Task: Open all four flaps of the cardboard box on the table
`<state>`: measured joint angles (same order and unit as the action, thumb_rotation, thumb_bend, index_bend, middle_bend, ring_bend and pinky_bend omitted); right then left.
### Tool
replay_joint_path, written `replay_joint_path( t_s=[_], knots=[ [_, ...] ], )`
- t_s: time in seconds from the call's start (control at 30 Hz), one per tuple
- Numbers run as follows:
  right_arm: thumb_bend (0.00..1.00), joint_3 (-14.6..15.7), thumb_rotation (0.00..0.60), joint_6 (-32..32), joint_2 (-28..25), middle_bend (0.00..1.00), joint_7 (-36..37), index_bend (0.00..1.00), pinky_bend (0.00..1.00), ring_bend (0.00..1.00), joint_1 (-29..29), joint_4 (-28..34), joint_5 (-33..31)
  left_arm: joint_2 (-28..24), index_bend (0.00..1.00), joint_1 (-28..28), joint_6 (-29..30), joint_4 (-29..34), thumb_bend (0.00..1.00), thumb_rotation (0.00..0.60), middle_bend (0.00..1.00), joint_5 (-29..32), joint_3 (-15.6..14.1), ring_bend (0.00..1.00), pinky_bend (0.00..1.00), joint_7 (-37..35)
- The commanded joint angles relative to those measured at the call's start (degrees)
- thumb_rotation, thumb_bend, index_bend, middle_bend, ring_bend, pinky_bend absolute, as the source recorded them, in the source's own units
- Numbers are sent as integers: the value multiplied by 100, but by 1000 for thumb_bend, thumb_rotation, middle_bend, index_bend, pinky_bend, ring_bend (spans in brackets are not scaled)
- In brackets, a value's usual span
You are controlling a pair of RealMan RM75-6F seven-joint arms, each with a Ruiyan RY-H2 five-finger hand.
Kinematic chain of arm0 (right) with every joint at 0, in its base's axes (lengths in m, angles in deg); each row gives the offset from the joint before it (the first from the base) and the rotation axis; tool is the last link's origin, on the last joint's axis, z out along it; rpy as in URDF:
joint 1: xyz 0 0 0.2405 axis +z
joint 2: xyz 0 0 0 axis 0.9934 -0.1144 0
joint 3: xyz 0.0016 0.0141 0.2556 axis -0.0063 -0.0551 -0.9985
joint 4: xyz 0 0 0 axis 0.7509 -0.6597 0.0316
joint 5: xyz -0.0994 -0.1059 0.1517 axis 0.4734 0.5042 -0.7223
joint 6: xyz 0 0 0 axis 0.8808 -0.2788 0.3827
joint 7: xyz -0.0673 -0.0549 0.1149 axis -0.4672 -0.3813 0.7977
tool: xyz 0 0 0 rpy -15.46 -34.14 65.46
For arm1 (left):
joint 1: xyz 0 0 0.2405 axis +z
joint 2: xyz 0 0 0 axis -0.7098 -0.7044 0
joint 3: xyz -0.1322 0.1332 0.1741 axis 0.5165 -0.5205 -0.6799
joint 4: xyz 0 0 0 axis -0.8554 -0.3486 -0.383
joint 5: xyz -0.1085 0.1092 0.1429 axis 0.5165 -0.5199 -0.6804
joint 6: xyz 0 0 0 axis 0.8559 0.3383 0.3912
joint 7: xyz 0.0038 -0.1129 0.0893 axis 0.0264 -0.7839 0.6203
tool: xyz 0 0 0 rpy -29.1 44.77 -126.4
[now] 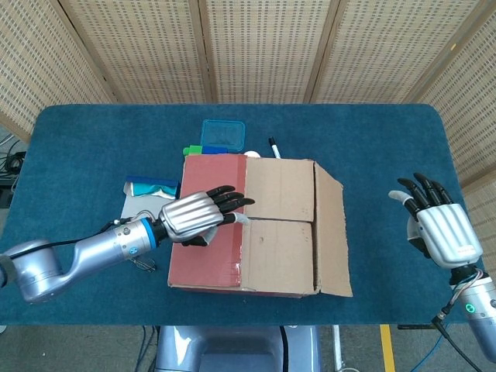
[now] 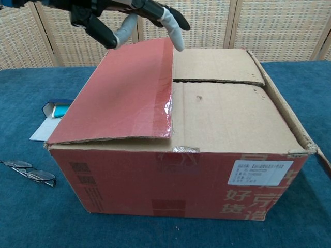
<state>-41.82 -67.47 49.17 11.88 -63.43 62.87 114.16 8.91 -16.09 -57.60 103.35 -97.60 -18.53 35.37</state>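
Observation:
The cardboard box [image 1: 256,229] [image 2: 181,139] sits mid-table. Its red left flap [image 1: 208,221] [image 2: 121,93] lies nearly flat over the top. Two brown inner flaps [image 1: 279,225] [image 2: 227,98] lie flat beside it. The right flap [image 1: 333,232] slopes outward along the box's right side. My left hand [image 1: 198,213] [image 2: 124,15] hovers over the red flap with fingers spread, fingertips near the flap's free edge, holding nothing. My right hand [image 1: 438,225] stays open, palm raised, well to the right of the box.
Behind the box lie a blue container [image 1: 223,133], small green and blue items [image 1: 191,150] and a marker [image 1: 273,147]. Left of the box are a blue-and-white packet [image 1: 150,200] [image 2: 51,116] and eyeglasses [image 2: 28,173]. Wicker screens stand behind the table [image 1: 93,147].

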Motion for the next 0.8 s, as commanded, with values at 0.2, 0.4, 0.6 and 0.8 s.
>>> replay_joint_path(
  t_s=[0.2, 0.4, 0.6, 0.8],
  knots=[
    [878, -7, 600, -27, -19, 142, 132, 230, 120, 0, -73, -80, 21, 545, 226, -402, -452, -209, 1000, 519, 55, 661, 67, 0, 0, 777],
    [878, -19, 600, -19, -17, 142, 259, 230, 118, 0, -118, -168, 15, 843, 266, -577, -568, -330, 1000, 517, 83, 1142, 63, 0, 0, 1321],
    [878, -37, 600, 9, -14, 142, 349, 230, 117, 0, -139, -220, 16, 886, 333, -677, -596, -316, 1000, 517, 124, 1511, -19, 0, 0, 1931],
    [878, -60, 600, 13, 10, 142, 403, 230, 117, 0, -157, -260, 11, 902, 366, -720, -567, -272, 1000, 519, 155, 1852, -111, 1, 0, 2301]
  ],
)
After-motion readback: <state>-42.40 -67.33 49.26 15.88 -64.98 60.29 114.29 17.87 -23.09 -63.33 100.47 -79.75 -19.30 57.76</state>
